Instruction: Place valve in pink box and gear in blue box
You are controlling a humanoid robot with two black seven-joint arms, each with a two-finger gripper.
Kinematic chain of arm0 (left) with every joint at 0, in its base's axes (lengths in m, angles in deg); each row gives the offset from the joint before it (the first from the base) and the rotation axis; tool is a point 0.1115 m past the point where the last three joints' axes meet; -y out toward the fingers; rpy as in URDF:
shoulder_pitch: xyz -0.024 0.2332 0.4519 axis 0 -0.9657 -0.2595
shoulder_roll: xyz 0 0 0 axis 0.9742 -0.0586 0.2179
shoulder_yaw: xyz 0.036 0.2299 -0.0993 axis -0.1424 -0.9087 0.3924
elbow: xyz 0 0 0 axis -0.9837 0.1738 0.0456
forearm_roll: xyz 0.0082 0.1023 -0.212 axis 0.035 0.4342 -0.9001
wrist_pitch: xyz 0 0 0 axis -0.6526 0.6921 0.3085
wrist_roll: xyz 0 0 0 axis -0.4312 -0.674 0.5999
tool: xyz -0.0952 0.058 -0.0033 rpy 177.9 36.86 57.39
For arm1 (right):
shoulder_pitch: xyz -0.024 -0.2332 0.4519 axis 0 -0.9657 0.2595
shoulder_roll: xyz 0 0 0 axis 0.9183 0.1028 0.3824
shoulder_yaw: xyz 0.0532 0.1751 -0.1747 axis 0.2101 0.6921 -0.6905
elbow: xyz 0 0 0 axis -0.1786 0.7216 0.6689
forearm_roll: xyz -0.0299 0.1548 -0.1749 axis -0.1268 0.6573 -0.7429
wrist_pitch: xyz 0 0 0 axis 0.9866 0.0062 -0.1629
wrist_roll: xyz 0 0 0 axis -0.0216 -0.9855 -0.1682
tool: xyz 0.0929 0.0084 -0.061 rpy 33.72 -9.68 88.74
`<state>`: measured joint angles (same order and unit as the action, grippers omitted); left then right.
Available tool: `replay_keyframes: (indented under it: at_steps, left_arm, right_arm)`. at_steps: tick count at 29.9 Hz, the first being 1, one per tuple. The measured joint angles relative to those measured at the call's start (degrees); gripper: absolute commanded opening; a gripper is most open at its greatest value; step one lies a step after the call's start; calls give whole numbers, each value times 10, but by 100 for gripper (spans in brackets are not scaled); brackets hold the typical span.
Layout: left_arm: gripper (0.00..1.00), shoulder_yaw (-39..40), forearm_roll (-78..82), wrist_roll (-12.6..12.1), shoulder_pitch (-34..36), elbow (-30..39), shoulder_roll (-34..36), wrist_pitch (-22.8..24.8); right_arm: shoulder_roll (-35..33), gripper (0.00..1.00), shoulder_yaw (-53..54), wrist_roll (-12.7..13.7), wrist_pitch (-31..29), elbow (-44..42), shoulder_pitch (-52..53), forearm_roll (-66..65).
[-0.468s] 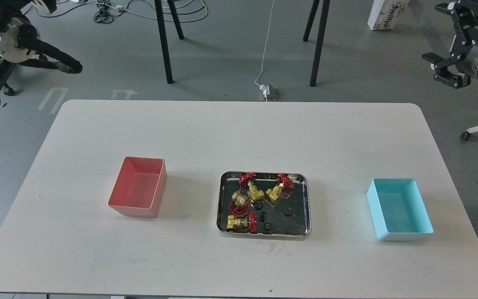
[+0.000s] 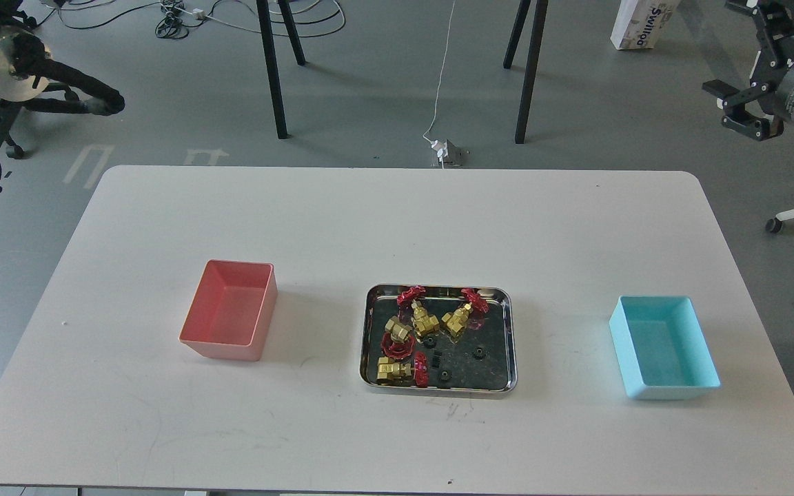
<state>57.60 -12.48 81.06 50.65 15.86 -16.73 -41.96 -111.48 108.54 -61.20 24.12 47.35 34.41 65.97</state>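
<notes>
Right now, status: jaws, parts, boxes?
Left gripper off the table's far left, open. Right gripper off far right, open, empty. Valves and gears in steel tray. Pink box, blue box empty.
</notes>
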Motion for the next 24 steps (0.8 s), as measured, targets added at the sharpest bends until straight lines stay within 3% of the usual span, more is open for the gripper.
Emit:
replay_keyframes:
  at_steps: [3,7,11,14,18,24]
  left_arm:
    - [100,-5,11,30,-3,-3,-3,3]
    - [91,-51,88,41,-3,24,-1,-1]
    - [90,-93,276,42,-6,97,0,-64]
    - [90,-140,449,25,-16,149,-8,-127]
    - [90,-206,682,-23,-32,179,-22,-205]
    - [91,-251,937,-64,-105,182,-39,-235]
  right_arm:
    - [2,99,12,-2,2,-1,0,0]
    - [8,99,35,-3,12,-3,2,0]
    - [9,99,43,-4,38,-5,12,0]
    - [9,99,43,-4,45,-7,23,0]
    - [10,99,43,-4,45,-7,28,0]
    - [4,99,41,-4,42,-6,36,0]
